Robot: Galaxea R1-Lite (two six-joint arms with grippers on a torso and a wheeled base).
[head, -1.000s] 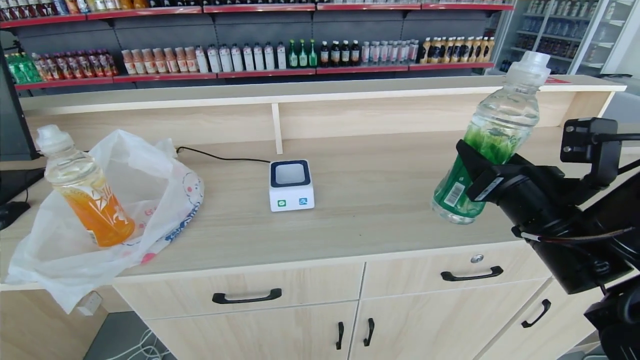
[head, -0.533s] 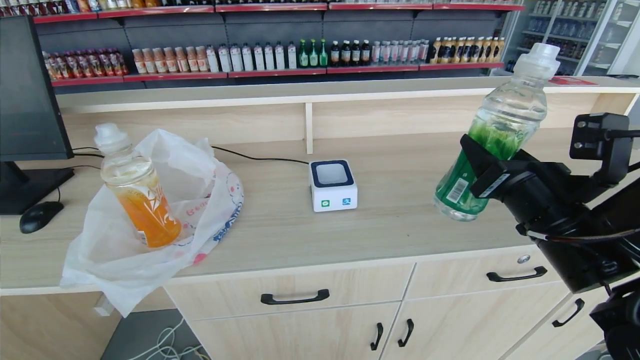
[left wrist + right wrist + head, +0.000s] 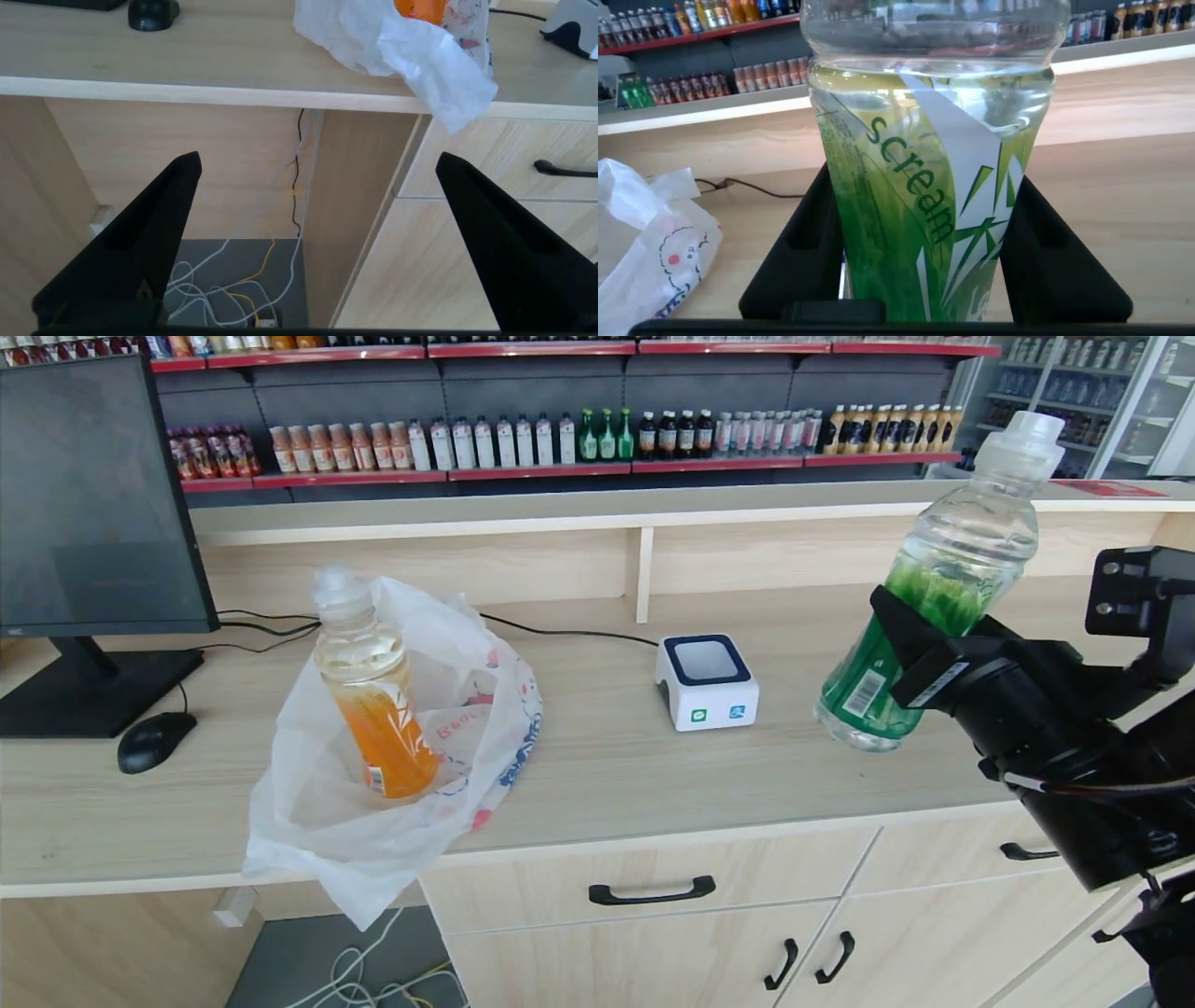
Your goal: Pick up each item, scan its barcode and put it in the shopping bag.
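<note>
Low before the counter (image 3: 607, 775), the left gripper (image 3: 318, 166) hung with its jaws spread wide, holding nothing. The right gripper (image 3: 926, 247) was clamped on a green drink bottle (image 3: 934, 588), tilted above the counter, right of the scanner (image 3: 707, 681). An orange drink bottle (image 3: 378, 709) stood in the white shopping bag (image 3: 308, 821) at the counter's front edge. Behind were a monitor (image 3: 93, 504) and stocked shelves (image 3: 560, 439).
</note>
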